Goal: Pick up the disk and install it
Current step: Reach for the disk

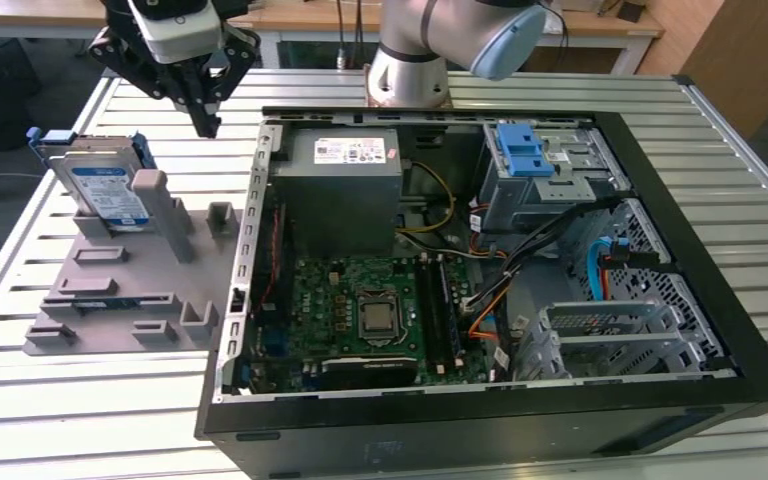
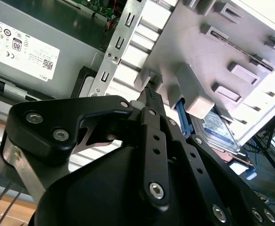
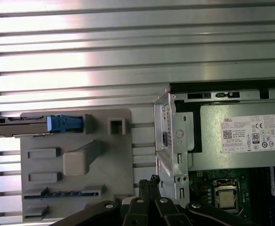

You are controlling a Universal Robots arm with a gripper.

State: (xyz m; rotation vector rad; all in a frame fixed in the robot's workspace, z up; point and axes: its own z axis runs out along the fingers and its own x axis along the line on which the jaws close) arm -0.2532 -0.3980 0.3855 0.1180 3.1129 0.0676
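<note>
An open black computer case (image 1: 491,430) is laid on a slatted metal table (image 1: 91,420). Inside it, one grey power supply (image 1: 344,195) is marked by a white printed sticker, and one drive cage (image 1: 558,178) carries two blue tabs. At the exterior view's left, one disk (image 1: 97,190), labelled in blue and white, is stood upright in a grey fixture (image 1: 117,290). Just beyond, the gripper (image 1: 207,125) is held with its fingers pressed together, empty. A wooden desk (image 1: 291,15) is seen behind.

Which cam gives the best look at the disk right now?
Exterior view: the disk stands in the grey holder, labelled face showing. First wrist view has the disk edge-on; in the second wrist view the holder hides most of the disk.
</note>
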